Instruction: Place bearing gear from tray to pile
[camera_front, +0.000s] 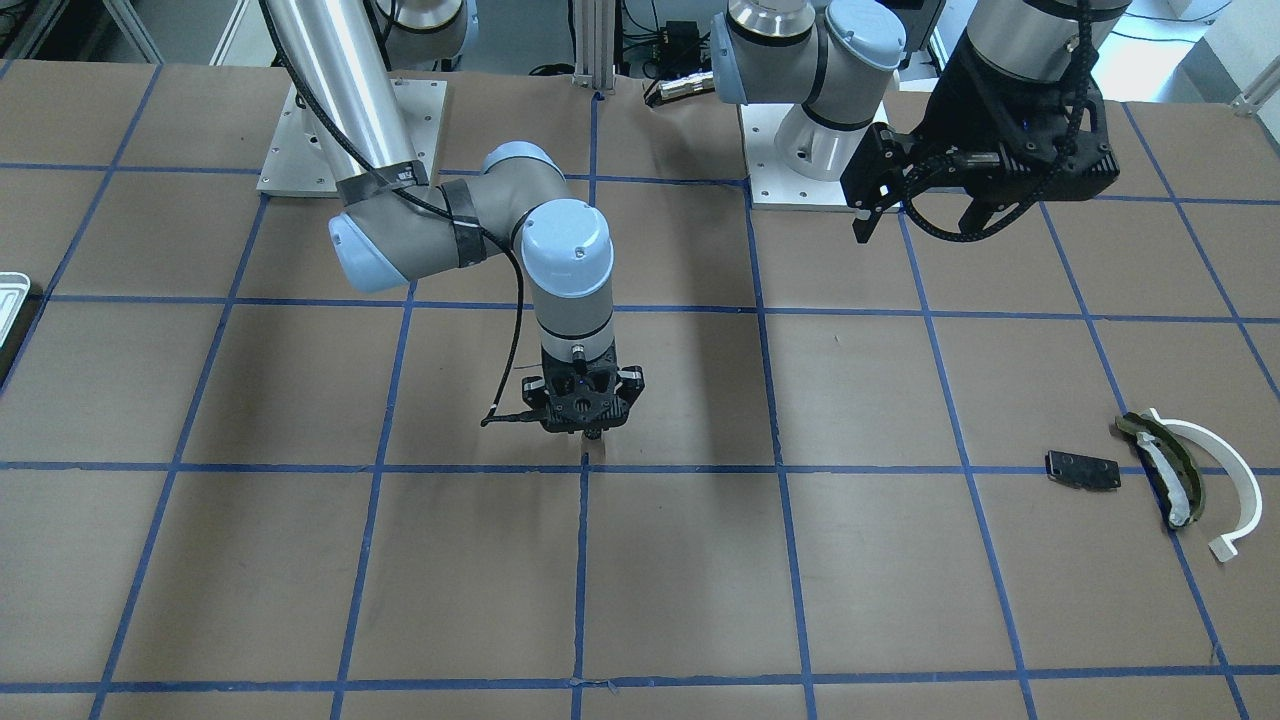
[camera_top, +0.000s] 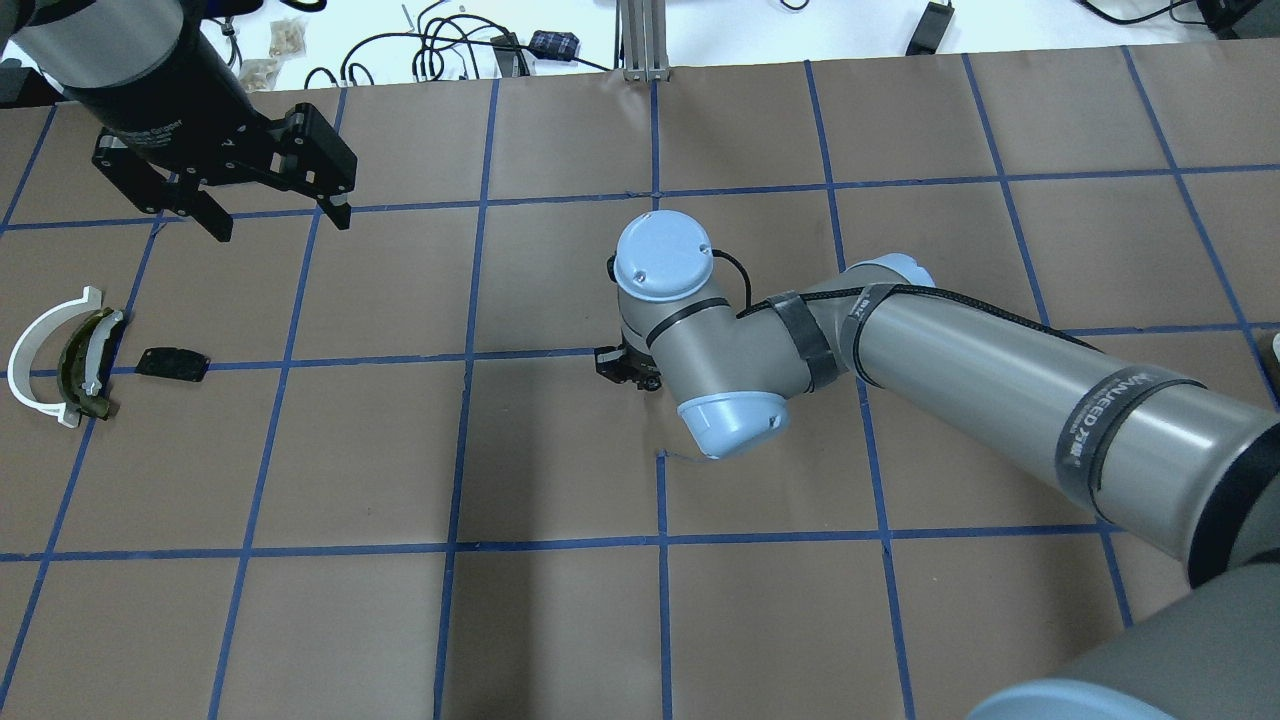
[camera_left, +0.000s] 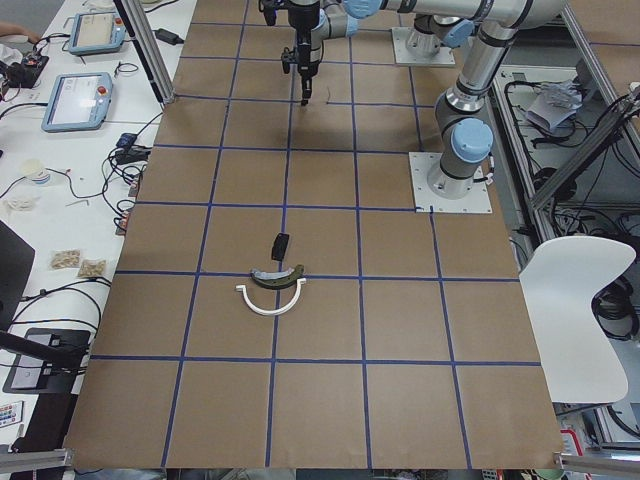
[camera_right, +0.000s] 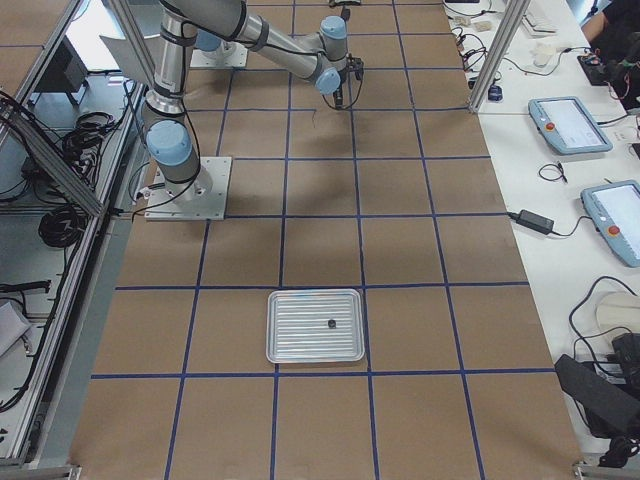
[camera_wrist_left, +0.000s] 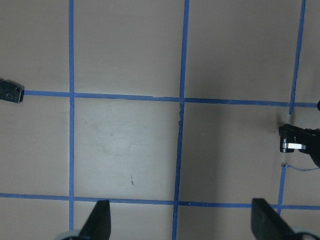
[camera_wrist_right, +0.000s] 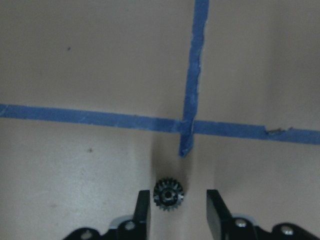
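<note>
A small black toothed bearing gear (camera_wrist_right: 168, 194) lies on the brown table paper between the fingers of my right gripper (camera_wrist_right: 175, 210), which is open, points straight down at the table's middle (camera_front: 593, 432) and does not touch the gear. The pile lies far off on my left: a black plate (camera_front: 1083, 469), an olive-and-white curved piece (camera_front: 1165, 465) and a white half-ring arc (camera_front: 1225, 470). My left gripper (camera_front: 915, 215) is open and empty, held high behind the pile. The silvery tray (camera_right: 315, 325) sits at my far right.
A small dark part (camera_right: 331, 323) lies on the tray. Blue tape lines grid the table. The arms' base plates (camera_front: 350, 135) stand at the table's back. Tablets and cables lie on a side bench (camera_right: 570, 125) beyond the table.
</note>
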